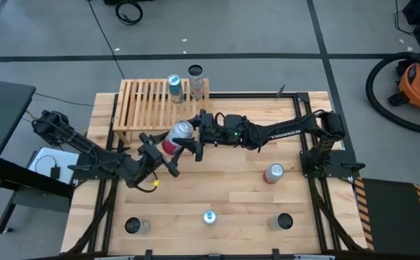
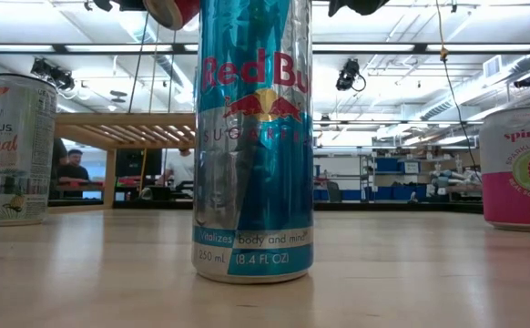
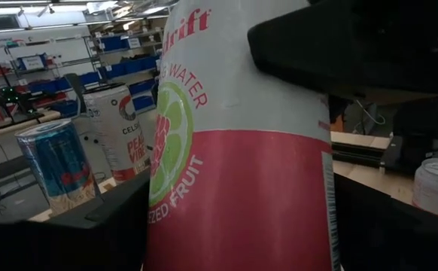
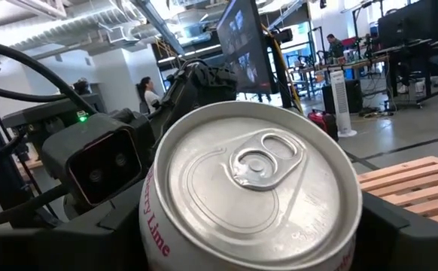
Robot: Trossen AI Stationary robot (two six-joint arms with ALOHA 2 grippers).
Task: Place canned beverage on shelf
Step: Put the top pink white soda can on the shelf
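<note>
**Cans, shelf and two arms: count taken from left to right**

- Left arm, 1. It reaches in from the table's left edge. The left gripper (image 1: 161, 153) sits at the lower end of the red-and-white can (image 1: 180, 134). Whether it grips the can or stands loose around it cannot be told.
- Shelf (image 1: 141, 105), 1. Pale slatted wood, at the far left part of the table (image 1: 239, 195).
- Cans on the shelf, 2. Both stand upright at its right end, side by side: a blue can (image 1: 174, 88) and a pale can (image 1: 195, 81).
- Cans held up, 1. The red-and-white can is tilted, with its silver top towards the right arm. It is above the table, just in front of the shelf's near right corner, and is not on the slats.
- Right arm, 1. It stretches across from the right side. The right gripper (image 1: 195, 139) is clamped on the top end of the red-and-white can, with the can's lid filling the right wrist view.
- Cans standing on the table, 4. All are upright and well apart.
  - A dark-topped can (image 1: 136, 226) near the front left.
  - A slim blue can (image 1: 208, 217) at the front centre.
  - A pink can (image 1: 273, 173) right of centre.
  - A second dark-topped can (image 1: 283, 222) at the front right.
- Cans in all, 7.
- Orange vacuum (image 1: 419, 79), 1. It is on the floor beyond the table's right side.
</note>
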